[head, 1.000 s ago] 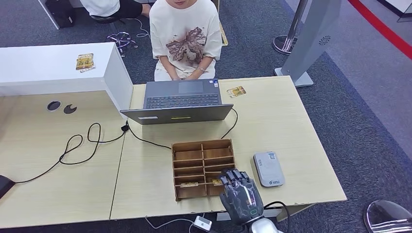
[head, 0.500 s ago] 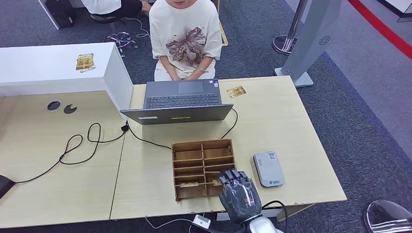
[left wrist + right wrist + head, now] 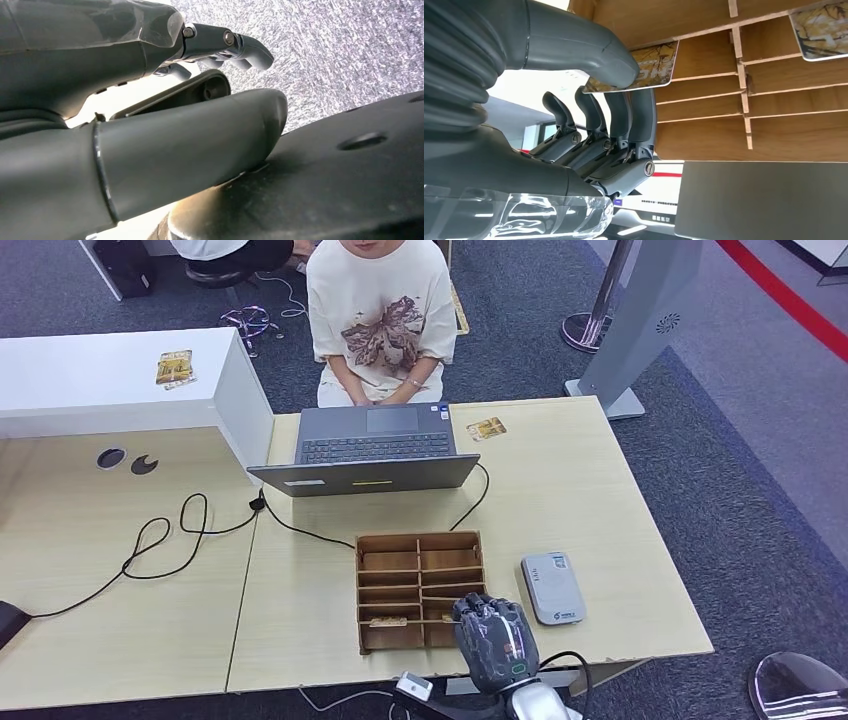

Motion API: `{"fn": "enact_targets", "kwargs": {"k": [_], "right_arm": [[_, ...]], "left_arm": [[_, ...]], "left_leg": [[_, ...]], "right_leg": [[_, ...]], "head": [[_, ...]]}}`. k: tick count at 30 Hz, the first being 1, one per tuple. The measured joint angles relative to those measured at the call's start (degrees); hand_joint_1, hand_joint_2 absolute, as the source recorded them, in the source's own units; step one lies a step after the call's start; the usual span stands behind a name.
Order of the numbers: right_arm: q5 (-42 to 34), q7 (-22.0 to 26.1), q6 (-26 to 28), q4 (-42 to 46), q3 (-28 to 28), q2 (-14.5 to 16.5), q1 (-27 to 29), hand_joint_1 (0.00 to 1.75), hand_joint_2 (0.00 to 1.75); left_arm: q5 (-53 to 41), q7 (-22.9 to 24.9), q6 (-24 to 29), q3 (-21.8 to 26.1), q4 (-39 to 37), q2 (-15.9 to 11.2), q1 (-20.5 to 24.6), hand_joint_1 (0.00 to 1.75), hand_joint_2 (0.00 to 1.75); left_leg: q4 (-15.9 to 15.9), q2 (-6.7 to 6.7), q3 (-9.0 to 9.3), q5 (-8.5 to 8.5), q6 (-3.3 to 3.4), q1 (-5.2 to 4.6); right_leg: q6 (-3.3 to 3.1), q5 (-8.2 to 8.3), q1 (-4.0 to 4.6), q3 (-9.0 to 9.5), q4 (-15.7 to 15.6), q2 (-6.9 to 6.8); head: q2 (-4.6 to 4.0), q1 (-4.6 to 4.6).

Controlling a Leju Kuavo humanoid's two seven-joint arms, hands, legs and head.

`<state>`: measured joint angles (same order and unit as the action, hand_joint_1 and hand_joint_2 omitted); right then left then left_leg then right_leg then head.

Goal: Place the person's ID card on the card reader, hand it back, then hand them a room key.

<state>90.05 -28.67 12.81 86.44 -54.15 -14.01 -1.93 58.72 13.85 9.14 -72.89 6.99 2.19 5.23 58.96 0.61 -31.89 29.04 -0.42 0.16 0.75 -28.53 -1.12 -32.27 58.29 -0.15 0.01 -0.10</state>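
Room key card (image 3: 644, 67) | thin, stiff, light, likely slick; lying in wooden organizer (image 3: 385, 550) | right hand (image 3: 493, 638) is pinching its edge, thumb over fingers | best gripping: exposed edge.

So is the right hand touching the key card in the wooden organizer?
Touching. In the right wrist view the right hand has its thumb lying on the patterned key card's face, fingers curled beneath its edge, inside the wooden organizer.

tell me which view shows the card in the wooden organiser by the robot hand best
The right wrist view: the patterned gold-brown key card lies close up in a slot of the wooden compartment organiser, the right robot hand closing its thumb and fingers on it. In the head view that hand covers it. The left wrist view faces carpet.
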Motion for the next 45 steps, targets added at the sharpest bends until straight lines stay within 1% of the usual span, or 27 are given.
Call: {"fn": "enact_targets", "kwargs": {"k": [6, 12, 16, 18, 23, 26, 30, 37, 45], "right_arm": [[0.0, -1.0, 0.8, 0.1, -0.7, 0.0, -0.6, 1.63, 1.75], [0.0, 0.3, 2.1, 0.9, -0.9, -0.1, -0.7, 1.74, 1.75], [0.0, 4.7, 4.1, 1.9, -0.7, -0.5, -0.3, 1.75, 1.75], [0.0, 8.1, 5.0, 2.7, 0.2, -0.5, 0.5, 1.75, 1.75], [-0.8, 18.7, 6.0, 4.4, 4.4, 0.0, 3.8, 1.75, 1.75], [-2.1, 22.6, 6.2, 5.1, 6.4, 0.3, 5.4, 1.75, 1.75], [-4.6, 25.4, 6.3, 6.0, 7.8, 0.3, 6.8, 1.75, 1.75], [-8.0, 28.9, 7.1, 8.3, 9.0, 0.3, 7.8, 1.75, 1.75], [-8.9, 31.1, 7.4, 11.0, 10.4, 0.3, 7.8, 1.75, 1.75]], "left_arm": [[0.6, -0.1, 0.2, 0.0, 0.0, 0.0, 0.0, 0.00, 0.00], [1.2, 0.0, 0.1, 0.0, 0.0, 0.0, 0.0, 0.00, 0.00], [1.7, 0.4, 0.0, 0.0, 0.0, 0.0, 0.0, 0.00, 0.00], [2.0, 0.6, -0.1, 0.0, 0.0, 0.0, 0.0, 0.00, 0.00], [2.7, 1.0, -0.3, 0.0, 0.0, 0.0, 0.0, 0.00, 0.00], [3.2, 1.1, -0.4, -0.2, 0.0, 0.0, 0.0, 0.00, 0.00], [3.9, 1.1, -0.4, -0.9, 0.0, -0.1, 0.0, 0.00, 0.00], [4.7, 1.2, -0.4, -1.7, 0.0, -0.2, 0.0, 0.00, 0.00], [4.9, 1.5, -0.6, -2.8, 0.0, -0.3, 0.0, 0.00, 0.00]], "left_leg": [[0.0, 0.00, 0.00, 0.00, 0.00, 0.00], [0.0, 0.00, 0.00, 0.00, 0.00, 0.00], [0.0, 0.00, 0.01, 0.00, 0.00, 0.00], [0.0, 0.01, 0.00, 0.00, 0.00, 0.00], [0.0, 0.01, 0.00, 0.00, 0.00, 0.00], [0.0, 0.01, 0.00, 0.00, 0.00, 0.00], [0.0, 0.01, 0.01, 0.00, 0.00, 0.00], [0.0, 0.00, 0.02, -0.01, -0.01, 0.00], [0.0, 0.00, 0.02, -0.01, -0.01, 0.00]], "right_leg": [[0.00, 0.00, 0.00, 0.00, 0.0, 0.00], [0.00, 0.00, 0.00, 0.00, 0.0, 0.00], [0.00, 0.00, 0.00, 0.00, 0.0, -0.01], [0.00, 0.00, 0.00, 0.00, 0.0, -0.02], [0.00, 0.00, 0.00, 0.00, 0.0, -0.01], [0.00, 0.00, 0.00, 0.00, 0.0, -0.01], [-0.01, 0.01, 0.00, 0.00, 0.0, 0.00], [-0.02, 0.02, 0.00, 0.01, 0.0, 0.00], [-0.02, 0.02, 0.00, 0.01, 0.0, 0.00]], "head": [[0.01, 0.01], [0.01, 0.00], [0.00, 0.00], [0.01, 0.00], [0.00, 0.00], [0.00, 0.00], [0.01, 0.00], [0.01, 0.01], [0.01, 0.01]]}}
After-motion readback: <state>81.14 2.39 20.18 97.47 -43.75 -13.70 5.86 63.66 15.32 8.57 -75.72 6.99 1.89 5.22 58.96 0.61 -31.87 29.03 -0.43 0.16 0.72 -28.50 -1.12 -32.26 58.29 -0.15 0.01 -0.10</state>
